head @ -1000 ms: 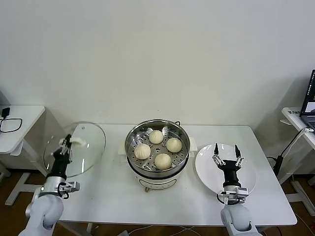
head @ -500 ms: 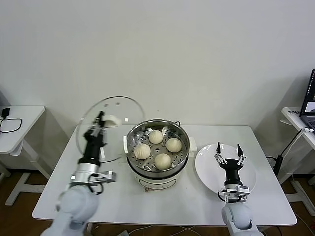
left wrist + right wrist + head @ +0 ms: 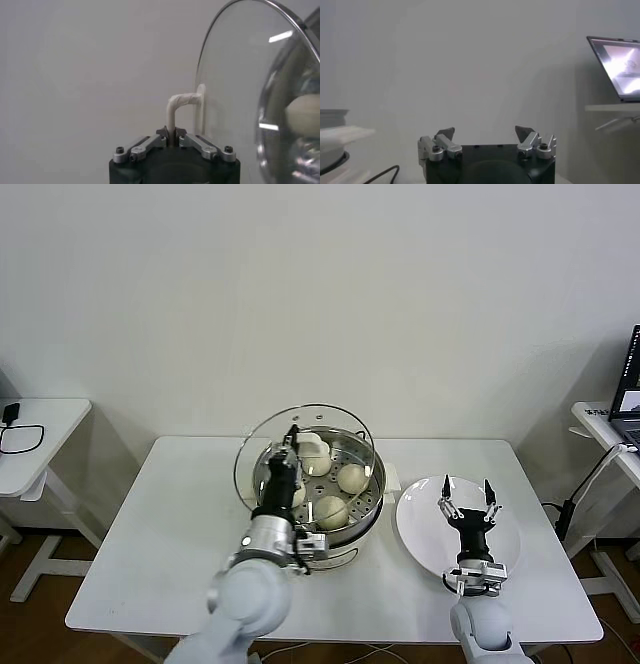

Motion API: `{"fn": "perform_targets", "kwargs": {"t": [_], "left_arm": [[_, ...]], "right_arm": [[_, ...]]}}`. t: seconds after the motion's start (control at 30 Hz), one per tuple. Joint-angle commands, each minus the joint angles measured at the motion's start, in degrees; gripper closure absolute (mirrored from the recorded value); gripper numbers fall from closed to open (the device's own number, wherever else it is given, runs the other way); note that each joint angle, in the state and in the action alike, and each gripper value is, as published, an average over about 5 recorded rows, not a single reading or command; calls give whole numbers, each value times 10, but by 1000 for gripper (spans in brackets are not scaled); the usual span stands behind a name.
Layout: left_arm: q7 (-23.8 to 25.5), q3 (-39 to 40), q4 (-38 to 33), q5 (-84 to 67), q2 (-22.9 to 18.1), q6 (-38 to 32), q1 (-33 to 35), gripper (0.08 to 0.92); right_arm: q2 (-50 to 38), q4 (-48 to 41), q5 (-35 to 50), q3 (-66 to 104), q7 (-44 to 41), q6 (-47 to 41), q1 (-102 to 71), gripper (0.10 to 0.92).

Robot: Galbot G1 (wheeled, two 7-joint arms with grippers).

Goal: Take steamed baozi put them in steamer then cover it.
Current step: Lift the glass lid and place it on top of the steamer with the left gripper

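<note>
The steel steamer (image 3: 366, 506) stands on its white base mid-table with steamed baozi (image 3: 352, 478) on the perforated tray; four show, partly behind glass. My left gripper (image 3: 291, 438) is shut on the cream handle (image 3: 175, 107) of the clear glass cover (image 3: 260, 452), which it holds roughly level above the pot's left half. In the left wrist view the cover (image 3: 235, 75) shows beside the left gripper (image 3: 171, 133), with a baozi (image 3: 302, 110) seen through it. My right gripper (image 3: 470, 502) stands open and empty over the white plate (image 3: 420, 534).
A small white side table (image 3: 40, 434) with a black cable stands at the far left. Another desk with a laptop (image 3: 630, 389) is at the far right. A bare white wall runs behind the table (image 3: 150, 534).
My left arm has carried the glass cover from the table's left edge rightward to above the steamer. The right gripper has barely moved over the plate.
</note>
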Motion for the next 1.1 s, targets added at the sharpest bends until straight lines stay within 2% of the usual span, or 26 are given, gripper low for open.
{"fn": "perform_targets", "kwargs": {"t": [0.03,0.57,1.1], "left_arm": [[59,74,88,103,-35,42,-47,811],[48,59,152,117,-64,33,-55,811],[40,47,159,118,-66,25,-51,811]], "right_arm": [[4,-4,-3,2,0,0,3,203],[6,-8,-5,5,-2,1,3,203],[8,-15,-8,3,-3,2,7,203]]}}
